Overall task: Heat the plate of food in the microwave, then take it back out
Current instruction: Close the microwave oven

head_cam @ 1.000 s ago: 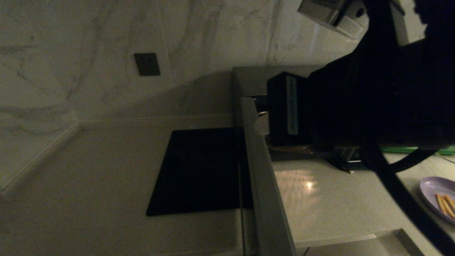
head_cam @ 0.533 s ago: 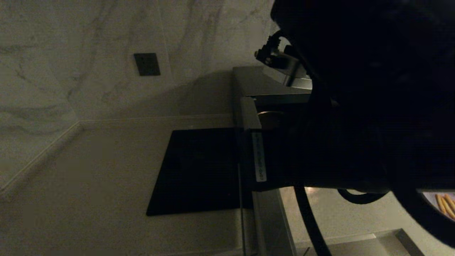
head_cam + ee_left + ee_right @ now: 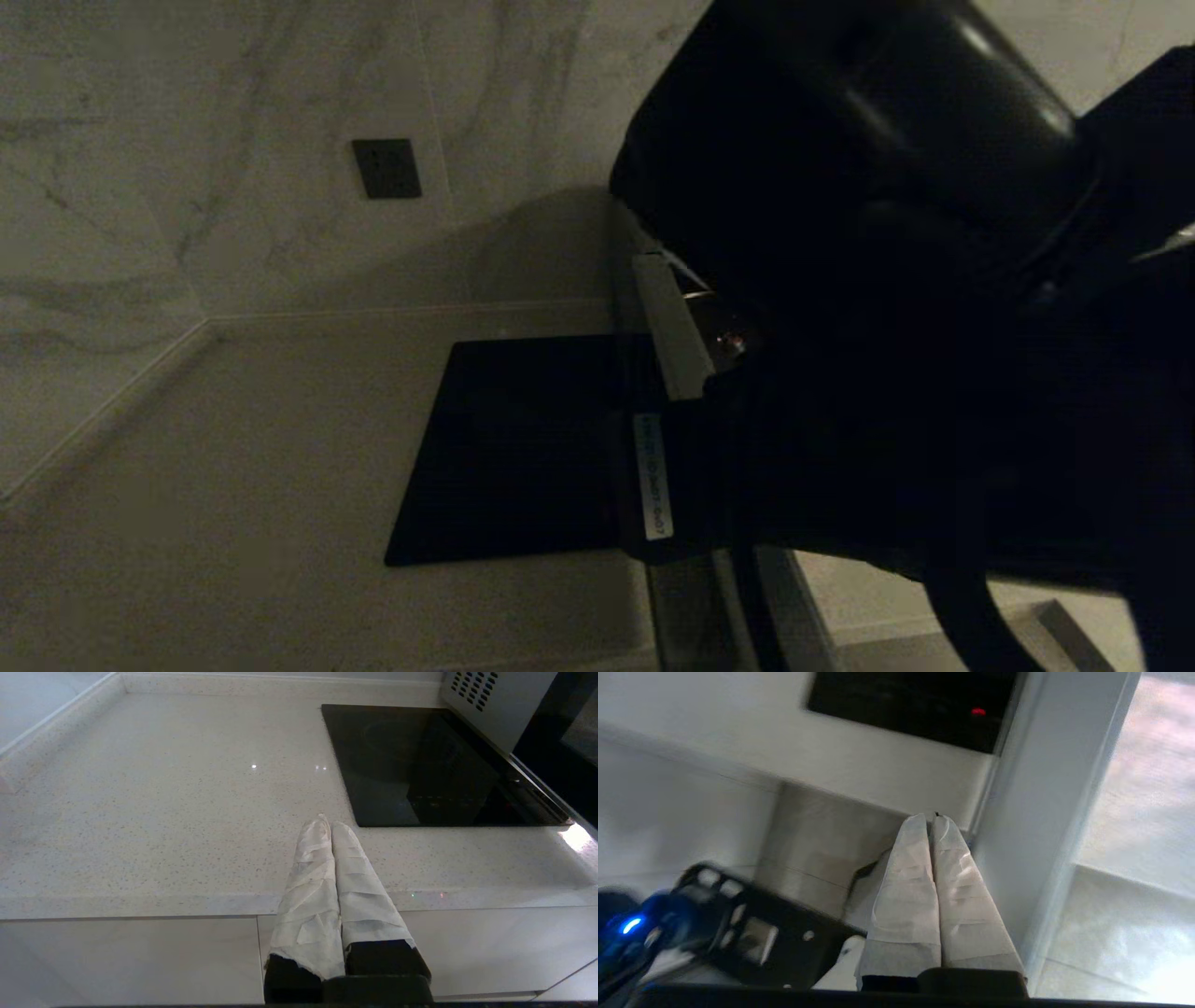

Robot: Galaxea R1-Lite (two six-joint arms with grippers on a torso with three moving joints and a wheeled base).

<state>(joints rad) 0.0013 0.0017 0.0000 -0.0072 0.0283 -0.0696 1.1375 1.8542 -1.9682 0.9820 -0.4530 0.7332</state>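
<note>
Just beside my right end effector (image 3: 931, 817), nearly touching its tips, stands a pale grey upright panel that I take to be the open door (image 3: 1045, 812) of the microwave (image 3: 490, 704). The two taped fingers (image 3: 906, 882) are pressed together and hold nothing. The panel's long axis runs up and down, and in the head view the door (image 3: 667, 327) shows edge-on, pointing out from the oven toward me. Beyond the tips lies the black cooktop (image 3: 915, 700) with a small red light.

My left end effector (image 3: 327, 821) hangs over the front edge of the bench (image 3: 163, 812), fingers narrow and empty too. The cooktop (image 3: 430, 765) lies ahead of it and the microwave's vented side further off, so it sits well apart from the door. My right arm (image 3: 887, 327) is plainly the nearer one, and it fills much of the head view.

The plate of food shows in none of my views, so I cannot tell which way it lies. I judge the door comes first: my closed right tips sit beside its flat face, placed to push it sideways across its upright axis.
</note>
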